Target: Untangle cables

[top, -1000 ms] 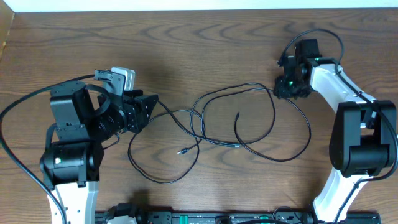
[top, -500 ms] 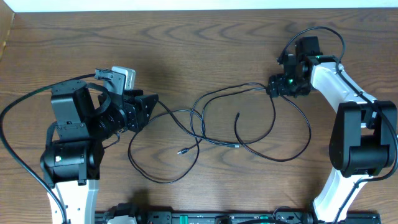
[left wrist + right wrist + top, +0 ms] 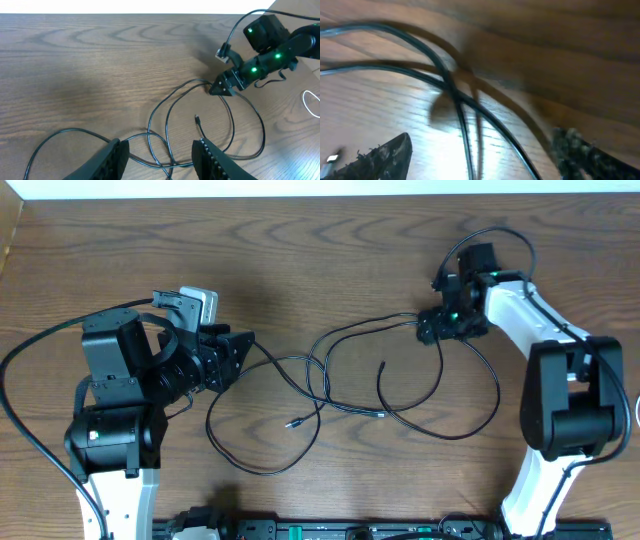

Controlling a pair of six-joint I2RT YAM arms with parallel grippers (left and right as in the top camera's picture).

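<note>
Thin black cables [image 3: 330, 370] lie tangled in overlapping loops at the table's middle, with small plug ends [image 3: 292, 423] loose near the front. My left gripper [image 3: 235, 355] is open at the tangle's left end; in the left wrist view its fingers [image 3: 160, 162] hang high above the crossing cable strands [image 3: 165, 120]. My right gripper [image 3: 430, 330] is open, low over the upper right loop; in the right wrist view two black strands [image 3: 462, 125] run between its fingers [image 3: 480, 155]. A white cable [image 3: 312, 102] shows at the right edge of the left wrist view.
The wooden table [image 3: 300, 250] runs to a pale wall at the back. The thick black arm cable [image 3: 30, 370] loops out left of the left arm. The arm bases stand at the front left [image 3: 110, 450] and front right [image 3: 565, 420].
My right gripper has moved left and forward onto the upper right loop of the black cables. The left arm and the rest of the tangle have not moved.
</note>
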